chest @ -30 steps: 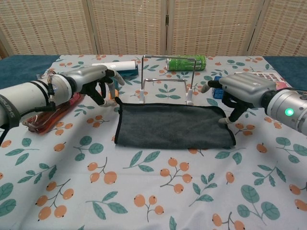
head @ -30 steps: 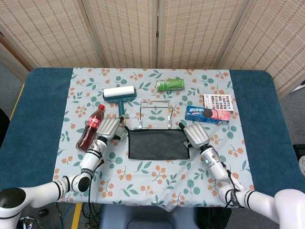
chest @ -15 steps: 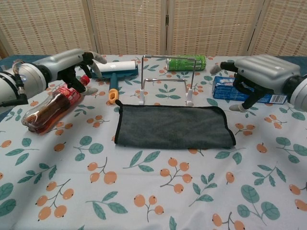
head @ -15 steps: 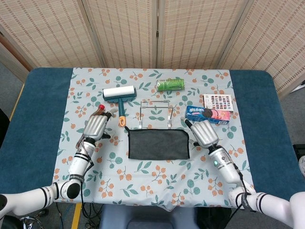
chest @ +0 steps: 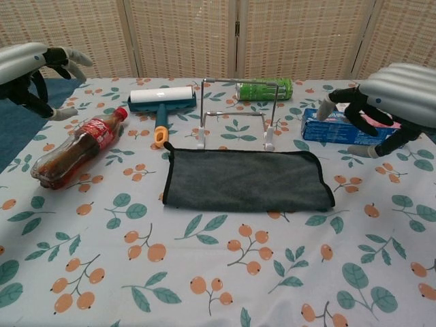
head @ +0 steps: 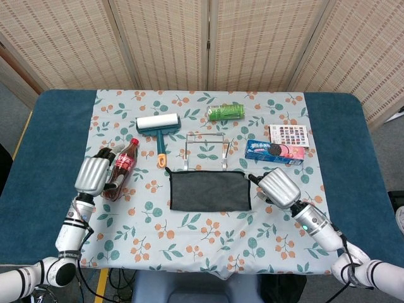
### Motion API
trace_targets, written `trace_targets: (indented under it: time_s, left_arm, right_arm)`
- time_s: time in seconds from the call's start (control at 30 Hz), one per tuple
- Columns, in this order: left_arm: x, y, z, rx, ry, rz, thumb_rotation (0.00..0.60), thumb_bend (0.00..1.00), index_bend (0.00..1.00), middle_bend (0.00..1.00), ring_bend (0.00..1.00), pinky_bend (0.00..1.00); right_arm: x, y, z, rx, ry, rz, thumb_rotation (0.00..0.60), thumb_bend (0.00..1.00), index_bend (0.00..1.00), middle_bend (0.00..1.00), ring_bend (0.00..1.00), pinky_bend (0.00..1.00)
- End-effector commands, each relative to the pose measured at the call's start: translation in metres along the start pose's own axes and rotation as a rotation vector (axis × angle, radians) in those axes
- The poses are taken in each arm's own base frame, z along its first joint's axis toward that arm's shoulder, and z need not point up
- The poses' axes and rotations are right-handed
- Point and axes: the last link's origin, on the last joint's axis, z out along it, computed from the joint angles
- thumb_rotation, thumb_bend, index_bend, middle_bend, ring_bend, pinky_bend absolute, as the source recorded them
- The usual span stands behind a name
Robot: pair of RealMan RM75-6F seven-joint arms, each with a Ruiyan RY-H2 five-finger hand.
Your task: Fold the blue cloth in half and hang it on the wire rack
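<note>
Pulling both hands away from the blue cloth — left hand and right hand empty, fingers loosely curled — leaving it lying flat, folded, before the wire rack, not yet hung.

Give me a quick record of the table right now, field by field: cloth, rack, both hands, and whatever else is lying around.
cloth: blue cloth flat on the table, not on the rack
rack: wire rack upright just behind the cloth, nothing hung on it
left hand: left hand raised near the cola bottle, holding nothing
right hand: right hand raised right of the cloth, holding nothing
other items: lint roller, green can, cookie box
</note>
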Motion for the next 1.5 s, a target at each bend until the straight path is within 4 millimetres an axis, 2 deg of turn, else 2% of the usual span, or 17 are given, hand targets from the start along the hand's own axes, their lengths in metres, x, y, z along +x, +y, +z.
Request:
trace_targets:
  time_s: [0.03,0.23,0.53,1.0,1.37,1.5]
  left_arm:
    - [0.006,-0.008,-0.015,-0.004,0.013,0.015,0.6,0.29,0.14,0.25,0.21,0.46]
    - [0.014,-0.017,-0.037,0.001,0.001,0.021,0.6,0.29,0.14,0.25,0.21,0.46]
    - [0.017,-0.024,-0.052,0.027,0.0,0.004,0.6,0.29,0.14,0.24,0.21,0.45]
    - [0.016,-0.032,-0.058,0.063,0.0,-0.016,0.6,0.29,0.14,0.23,0.2,0.45]
    - [0.015,-0.033,-0.059,0.066,-0.001,-0.026,0.6,0.29,0.13,0.22,0.19,0.45]
    - [0.015,-0.033,-0.06,0.063,-0.005,-0.028,0.6,0.29,0.12,0.22,0.19,0.45]
  right_arm:
    - [-0.007,0.002,-0.005,0.057,-0.016,-0.031,0.6,0.21,0.34,0.78,0.81,1.0]
    - [-0.027,0.008,-0.001,0.098,-0.068,-0.066,0.6,0.18,0.38,0.83,0.85,1.0]
    - [-0.048,0.02,0.014,0.122,-0.102,-0.122,0.6,0.13,0.4,0.85,0.86,1.0]
    - [-0.064,0.004,0.047,0.162,-0.107,-0.14,0.6,0.12,0.42,0.85,0.86,1.0]
    - [-0.067,-0.001,0.055,0.171,-0.119,-0.148,0.6,0.12,0.43,0.85,0.86,1.0]
    - [-0.069,-0.001,0.057,0.167,-0.127,-0.151,0.6,0.18,0.44,0.85,0.86,1.0]
